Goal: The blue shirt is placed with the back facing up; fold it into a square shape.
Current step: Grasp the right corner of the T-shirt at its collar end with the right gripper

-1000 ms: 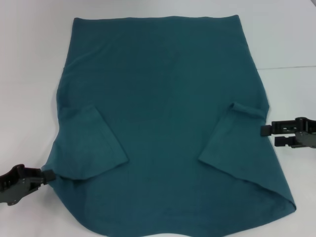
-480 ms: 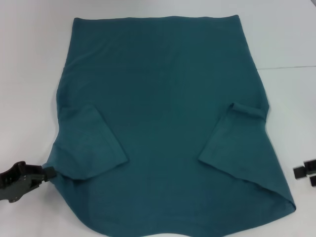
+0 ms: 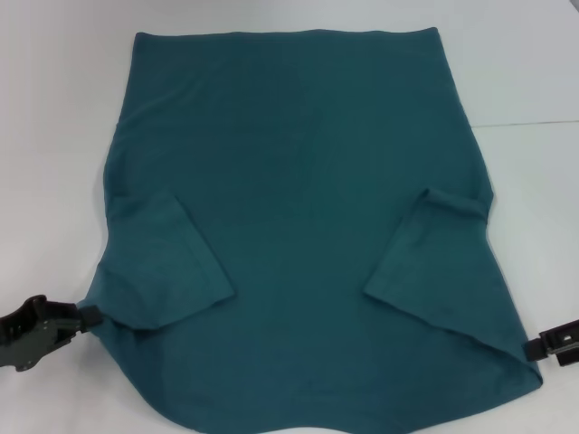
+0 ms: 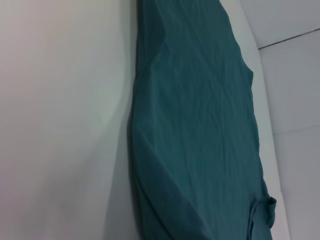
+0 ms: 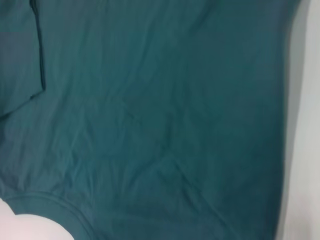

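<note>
The blue shirt (image 3: pixel 298 181) lies flat on the white table, with both short sleeves folded inward onto its body. My left gripper (image 3: pixel 88 316) sits at the near left, its tip touching the shirt's edge just below the folded left sleeve (image 3: pixel 163 262). At the near right my right gripper (image 3: pixel 543 348) is open, right beside the shirt's near right corner. The left wrist view looks along the shirt (image 4: pixel 200 125) lengthwise. Teal fabric of the shirt (image 5: pixel 150 125) fills the right wrist view, which shows a hemmed edge.
The white table (image 3: pixel 54 136) surrounds the shirt on the left, far and right sides. A thin seam line (image 3: pixel 529 122) crosses the table at the right. The shirt's near edge runs out of the head view.
My right gripper has moved from beside the folded right sleeve toward me, down to the shirt's near right corner. The left gripper has barely shifted. The shirt lies as before.
</note>
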You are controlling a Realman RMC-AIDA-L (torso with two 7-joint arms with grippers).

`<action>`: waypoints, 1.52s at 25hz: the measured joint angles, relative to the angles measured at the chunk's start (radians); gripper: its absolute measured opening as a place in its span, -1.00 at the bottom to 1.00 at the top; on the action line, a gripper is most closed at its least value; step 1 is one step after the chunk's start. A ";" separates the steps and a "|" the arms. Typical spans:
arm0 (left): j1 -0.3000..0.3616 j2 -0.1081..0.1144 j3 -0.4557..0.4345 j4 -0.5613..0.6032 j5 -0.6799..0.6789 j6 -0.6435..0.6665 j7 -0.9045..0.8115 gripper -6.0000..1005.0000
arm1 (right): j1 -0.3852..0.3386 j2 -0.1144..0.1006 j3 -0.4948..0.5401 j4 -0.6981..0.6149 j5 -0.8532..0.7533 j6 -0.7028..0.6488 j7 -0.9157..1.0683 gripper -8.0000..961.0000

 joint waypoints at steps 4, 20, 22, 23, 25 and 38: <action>-0.001 0.000 0.002 0.000 0.000 -0.003 -0.001 -0.95 | 0.004 0.013 -0.020 0.000 0.000 0.010 0.000 0.67; -0.001 0.003 -0.002 -0.012 0.000 -0.010 -0.003 -0.95 | 0.006 0.016 -0.047 0.000 -0.001 0.029 0.011 0.67; -0.001 0.003 -0.003 -0.012 0.000 -0.010 -0.003 -0.95 | 0.006 0.016 -0.053 0.000 -0.001 0.032 0.005 0.67; -0.001 0.003 -0.003 -0.012 0.000 -0.010 -0.003 -0.95 | 0.006 0.016 -0.057 0.000 -0.001 0.033 0.004 0.67; -0.001 0.003 -0.003 -0.012 0.000 -0.010 -0.003 -0.95 | 0.006 0.019 -0.068 0.000 -0.001 0.040 0.004 0.67; 0.005 0.002 -0.003 -0.014 0.000 -0.010 -0.003 -0.95 | 0.016 0.038 -0.107 0.011 0.000 0.072 0.007 0.67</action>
